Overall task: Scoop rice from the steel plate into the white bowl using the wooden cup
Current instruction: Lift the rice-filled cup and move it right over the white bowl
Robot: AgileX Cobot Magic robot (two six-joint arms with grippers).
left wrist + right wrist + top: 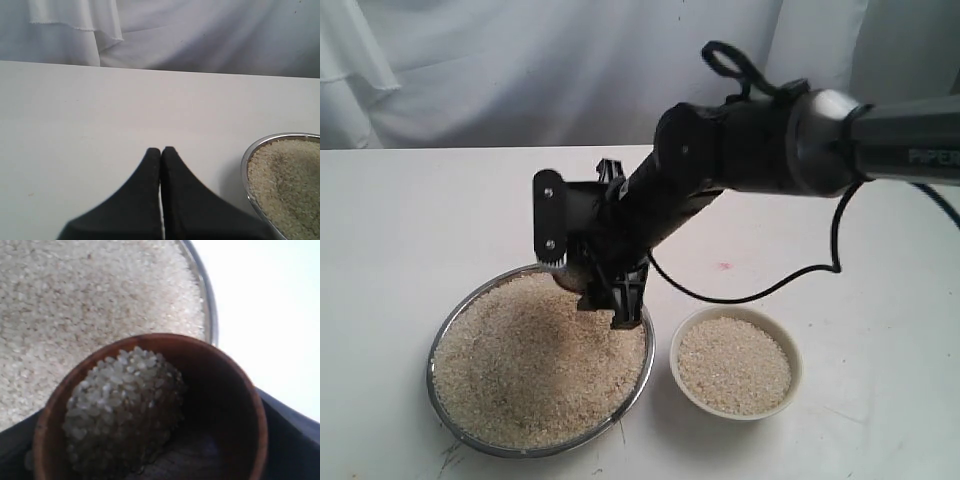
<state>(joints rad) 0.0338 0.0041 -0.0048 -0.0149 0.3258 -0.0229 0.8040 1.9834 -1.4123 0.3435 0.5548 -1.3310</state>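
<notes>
The wooden cup (220,400), holding rice (125,400), is clamped by the right end effector (588,285), angled over the steel plate (438,345) beside the white bowl (796,352); the left end effector (161,155) is drawn together.

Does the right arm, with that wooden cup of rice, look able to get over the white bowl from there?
Probably yes. The right pincer holds the wooden cup above the steel plate, the white bowl sits just beside the plate, and nothing stands between them.

Beige rice (520,380) lies in the shiny silver steel plate (429,372); beside that plate, the white bowl (735,311) is glossy. The wooden cup (215,405) is reddish-brown, dark inside.
</notes>
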